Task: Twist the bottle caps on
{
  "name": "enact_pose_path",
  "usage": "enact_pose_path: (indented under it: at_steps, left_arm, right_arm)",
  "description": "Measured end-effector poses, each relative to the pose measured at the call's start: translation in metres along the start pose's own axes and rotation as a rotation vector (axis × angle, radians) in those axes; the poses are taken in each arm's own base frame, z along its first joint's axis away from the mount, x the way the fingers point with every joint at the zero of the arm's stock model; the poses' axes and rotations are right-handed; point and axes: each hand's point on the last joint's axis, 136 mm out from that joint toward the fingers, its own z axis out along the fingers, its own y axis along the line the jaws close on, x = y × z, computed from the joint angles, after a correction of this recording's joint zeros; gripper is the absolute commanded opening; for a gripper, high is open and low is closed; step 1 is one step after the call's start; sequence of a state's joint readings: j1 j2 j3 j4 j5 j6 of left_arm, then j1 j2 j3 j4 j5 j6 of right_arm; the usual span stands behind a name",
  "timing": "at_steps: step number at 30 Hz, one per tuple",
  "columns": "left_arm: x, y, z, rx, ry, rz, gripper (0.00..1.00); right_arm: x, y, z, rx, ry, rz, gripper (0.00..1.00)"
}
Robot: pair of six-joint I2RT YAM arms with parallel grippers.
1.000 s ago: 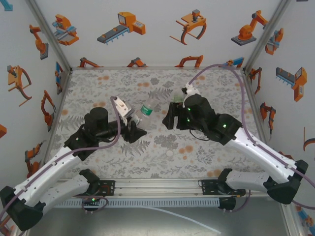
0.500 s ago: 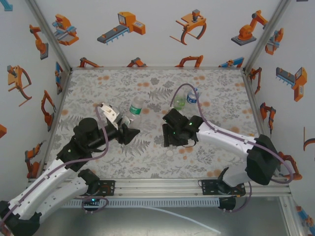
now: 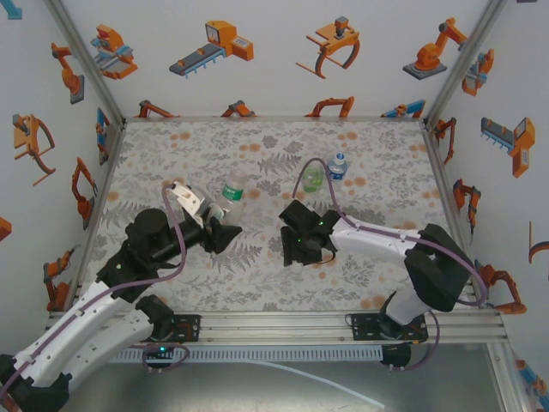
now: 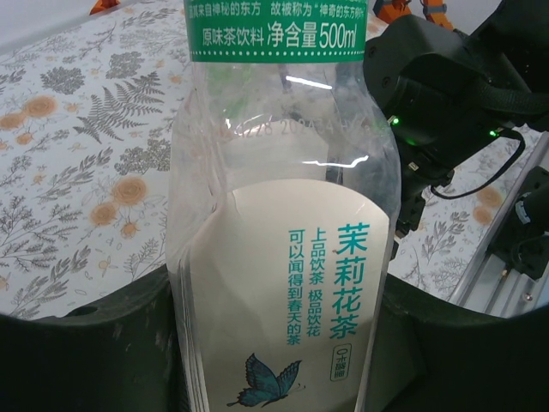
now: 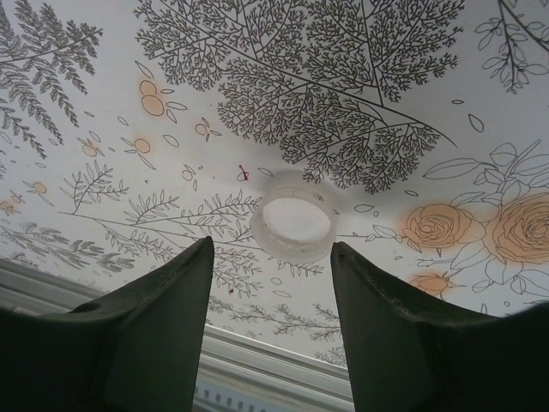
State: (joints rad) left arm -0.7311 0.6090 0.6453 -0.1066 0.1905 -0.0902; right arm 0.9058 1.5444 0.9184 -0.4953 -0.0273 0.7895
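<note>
The left gripper (image 3: 221,216) pinches the colourless bottle (image 3: 232,189) low on its body, left of the worktop (image 3: 171,146) centre. In the left wrist view its dark fingers (image 4: 77,352) press against both sides of the bottle (image 4: 283,215), which carries a green band with white print and a white label with a butterfly. The bottle's neck runs out of the top of that view, so I cannot tell whether it has a cap on it.

The right gripper (image 3: 292,249) points down at the worktop near its centre, closer to the near edge. In the right wrist view its fingers (image 5: 154,318) are spread wide above the floral print, with nothing between them. 1 white cap (image 5: 294,225) lies flat on the worktop just past the fingertips, in line with the gap and not touching them.

2 more bottles stand upright and just beside each other toward the far right corner: the green-tinted bottle (image 3: 313,178) and the blue-label bottle (image 3: 337,166)
</note>
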Motion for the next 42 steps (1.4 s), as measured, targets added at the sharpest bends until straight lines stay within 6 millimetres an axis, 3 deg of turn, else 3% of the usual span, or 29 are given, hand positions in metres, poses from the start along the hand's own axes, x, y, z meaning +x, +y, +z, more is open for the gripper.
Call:
enact_pose_path:
  at_steps: [22, 26, 31, 37, 42]
  left_arm:
    - [0.002, 0.001, 0.002, -0.001, 0.007, -0.004, 0.00]
    - [0.002, 0.001, 0.002, -0.001, 0.007, -0.003, 0.00]
    - [0.002, 0.001, 0.002, -0.001, 0.009, -0.004, 0.00]
    - [0.005, 0.001, 0.005, -0.001, 0.020, -0.006, 0.00]
    - [0.007, 0.002, 0.006, -0.002, 0.028, -0.008, 0.00]
  right_arm:
    - [0.008, -0.006, 0.017, 0.029, 0.040, 0.001, 0.51]
    - [0.010, -0.009, 0.021, 0.034, 0.047, 0.001, 0.44]
    - [0.009, -0.006, 0.024, 0.022, 0.040, 0.008, 0.27]
    - [0.003, 0.011, 0.028, -0.058, 0.030, 0.039, 0.21]
    - [-0.007, 0.032, 0.032, -0.196, 0.000, 0.103, 0.23]
